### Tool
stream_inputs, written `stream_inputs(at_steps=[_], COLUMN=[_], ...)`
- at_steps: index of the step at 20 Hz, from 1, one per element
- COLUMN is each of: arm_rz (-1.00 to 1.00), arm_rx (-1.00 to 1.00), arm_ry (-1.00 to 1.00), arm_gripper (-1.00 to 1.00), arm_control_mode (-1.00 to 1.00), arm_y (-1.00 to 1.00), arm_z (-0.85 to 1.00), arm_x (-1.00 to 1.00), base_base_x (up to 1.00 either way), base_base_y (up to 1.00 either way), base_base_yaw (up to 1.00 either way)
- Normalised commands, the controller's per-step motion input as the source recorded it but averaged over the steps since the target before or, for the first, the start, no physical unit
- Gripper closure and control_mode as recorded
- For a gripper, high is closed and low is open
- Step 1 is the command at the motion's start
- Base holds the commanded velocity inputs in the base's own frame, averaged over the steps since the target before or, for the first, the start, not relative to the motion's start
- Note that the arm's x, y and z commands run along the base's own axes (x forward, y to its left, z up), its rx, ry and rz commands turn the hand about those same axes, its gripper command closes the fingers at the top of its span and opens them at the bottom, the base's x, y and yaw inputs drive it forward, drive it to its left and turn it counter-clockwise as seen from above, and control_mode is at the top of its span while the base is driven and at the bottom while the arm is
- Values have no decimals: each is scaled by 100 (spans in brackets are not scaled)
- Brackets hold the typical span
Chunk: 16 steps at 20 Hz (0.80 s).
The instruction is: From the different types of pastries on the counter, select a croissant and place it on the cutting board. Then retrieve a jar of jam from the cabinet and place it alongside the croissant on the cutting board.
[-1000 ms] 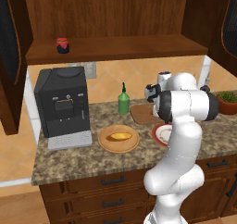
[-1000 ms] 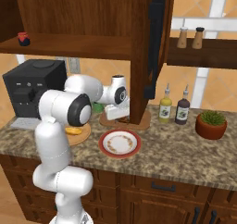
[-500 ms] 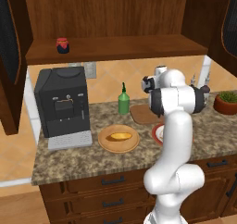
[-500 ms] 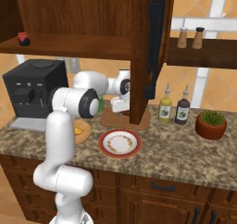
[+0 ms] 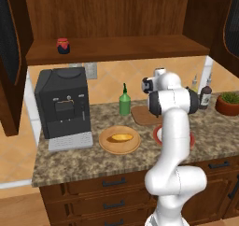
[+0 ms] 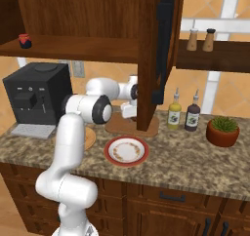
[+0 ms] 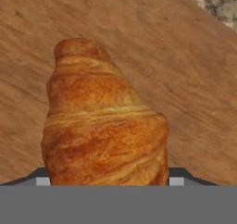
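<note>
Reddish-brown croissant [image 7: 104, 126] over cutting board [image 7: 185, 79], long axis away from camera

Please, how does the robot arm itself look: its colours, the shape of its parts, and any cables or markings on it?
The arm is glossy white, built of thick rounded tube segments joined by bulbous elbows, with dark grey to black rings and caps at the joints. It rises from a rounded white base. The hand is a white block with dark parts. No outer cables or markings can be seen.

Base views flank arm; hand view close above cutting board [image 7: 185, 70].
</note>
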Motion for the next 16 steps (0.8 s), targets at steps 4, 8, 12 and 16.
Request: stream_inputs(at_steps=[4, 8, 12, 16], arm_rz=[0, 0, 0, 0], arm_rx=[0, 0, 0, -4], arm_ry=[0, -4, -17, -30], arm_gripper=[100, 100, 100, 100], arm_control_mode=[-100, -100, -100, -100], arm_y=[-10, 0, 0, 1], arm_z=[-30, -47, -82, -89], arm_x=[-4, 0, -7, -6], base_base_x=[0, 0, 0, 0], base_base_y=[0, 0, 0, 0], base_base_yaw=[0, 0, 0, 0])
